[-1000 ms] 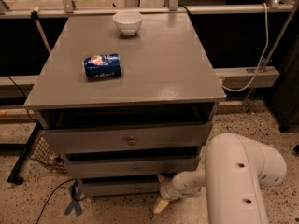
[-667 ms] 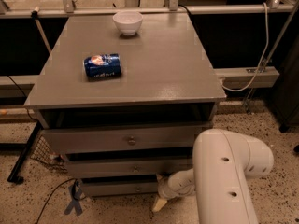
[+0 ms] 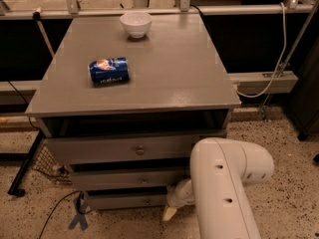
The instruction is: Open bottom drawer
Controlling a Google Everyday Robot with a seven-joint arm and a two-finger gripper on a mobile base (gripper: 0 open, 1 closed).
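Note:
The grey cabinet has three drawers. The bottom drawer [image 3: 124,201] is the lowest and narrowest, with a small round knob [image 3: 147,201] at its centre. Its front stands a little behind the middle drawer [image 3: 130,179] above it. My gripper [image 3: 169,212] hangs low at the right end of the bottom drawer, just right of the knob and near the floor, under my white arm [image 3: 224,193]. One cream fingertip [image 3: 168,213] points down and left.
A blue can [image 3: 109,70] lies on its side on the cabinet top [image 3: 164,73], and a white bowl [image 3: 135,23] stands at the back. A cable [image 3: 55,210] and blue tape [image 3: 79,218] lie on the speckled floor at left. A wire basket [image 3: 47,164] stands left of the drawers.
My white arm has swung further left across the cabinet's lower right. The gripper has stayed by the bottom drawer's right end. The drawers have not moved.

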